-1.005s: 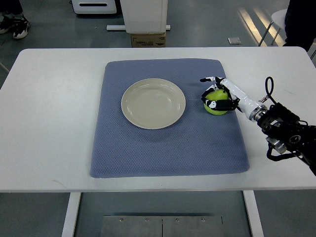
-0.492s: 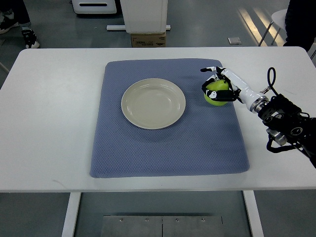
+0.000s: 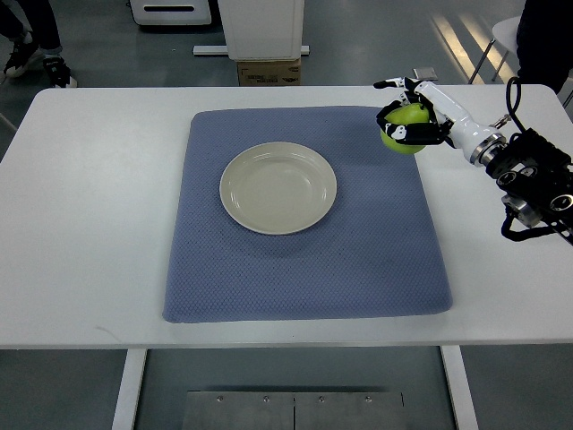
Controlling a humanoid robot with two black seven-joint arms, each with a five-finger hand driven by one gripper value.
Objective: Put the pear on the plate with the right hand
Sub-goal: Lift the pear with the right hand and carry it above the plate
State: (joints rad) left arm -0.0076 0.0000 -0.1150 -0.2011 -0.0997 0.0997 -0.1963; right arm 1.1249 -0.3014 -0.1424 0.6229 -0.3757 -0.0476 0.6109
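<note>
While my right hand (image 3: 414,115) curls tight round the green pear (image 3: 405,134), I see the blue woven mat (image 3: 304,260) — white table (image 3: 89,224), grey floor (image 3: 376,45) — round cream plate (image 3: 278,187) bare.

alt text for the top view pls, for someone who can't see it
The robot's right hand grips a green pear above the far right corner of a blue mat, right of an empty cream plate that sits on the mat on a white table.
</note>
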